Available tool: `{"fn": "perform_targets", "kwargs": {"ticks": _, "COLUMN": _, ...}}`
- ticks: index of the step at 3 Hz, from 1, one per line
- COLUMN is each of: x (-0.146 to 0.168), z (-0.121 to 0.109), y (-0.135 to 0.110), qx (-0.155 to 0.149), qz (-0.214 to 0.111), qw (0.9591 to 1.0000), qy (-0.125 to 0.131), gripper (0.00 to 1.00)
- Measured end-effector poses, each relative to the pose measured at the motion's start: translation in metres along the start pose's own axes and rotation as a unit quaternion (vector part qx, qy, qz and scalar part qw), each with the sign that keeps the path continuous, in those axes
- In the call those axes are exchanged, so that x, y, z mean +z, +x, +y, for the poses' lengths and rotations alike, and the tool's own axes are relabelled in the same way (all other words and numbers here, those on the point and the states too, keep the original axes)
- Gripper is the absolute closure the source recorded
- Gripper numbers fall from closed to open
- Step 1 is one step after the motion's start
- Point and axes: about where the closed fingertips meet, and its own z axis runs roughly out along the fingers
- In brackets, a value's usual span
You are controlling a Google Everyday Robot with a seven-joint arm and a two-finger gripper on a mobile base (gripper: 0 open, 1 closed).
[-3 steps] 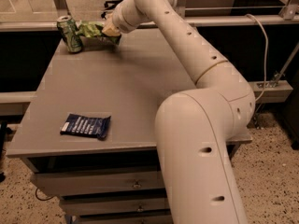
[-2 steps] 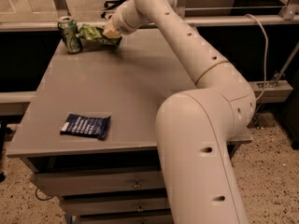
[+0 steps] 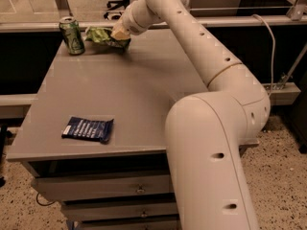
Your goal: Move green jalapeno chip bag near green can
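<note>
Where hand (image 3: 120,33) rests, chip bag (image 3: 100,35) beneath

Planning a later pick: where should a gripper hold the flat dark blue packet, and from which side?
Likely pinch the flat dark blue packet across its narrow width, descending from above: it lies flat on the grey table, longer left to right. The gripper is at the crumpled light-green foil bag.

The green jalapeno chip bag (image 3: 101,35), crumpled shiny light-green foil, lies on its side with its right end directly under the gripper (image 3: 120,33) and the rest stretching out to the gripper's left. The green can (image 3: 72,36) stands upright, silver top up, just beside the bag's far end, further left of the gripper.
</note>
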Motion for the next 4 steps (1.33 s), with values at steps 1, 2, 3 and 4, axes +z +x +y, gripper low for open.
{"fn": "perform_targets", "kwargs": {"ticks": 1, "x": -0.006, "z": 0.0, "y": 0.004, "qx": 0.0, "qz": 0.002, "qw": 1.0, "qy": -0.005, "gripper": 0.13}}
{"fn": "perform_targets", "kwargs": {"ticks": 2, "x": -0.01, "z": 0.0, "y": 0.003, "qx": 0.001, "qz": -0.003, "qw": 0.9999, "qy": -0.01, "gripper": 0.0}}
{"fn": "perform_targets", "kwargs": {"ticks": 3, "x": -0.035, "z": -0.007, "y": 0.005, "qx": 0.025, "qz": -0.031, "qw": 0.9992, "qy": -0.011, "gripper": 0.0}}
{"fn": "perform_targets", "kwargs": {"ticks": 4, "x": -0.083, "z": -0.017, "y": 0.028, "qx": 0.077, "qz": -0.093, "qw": 0.9926, "qy": -0.014, "gripper": 0.0}}
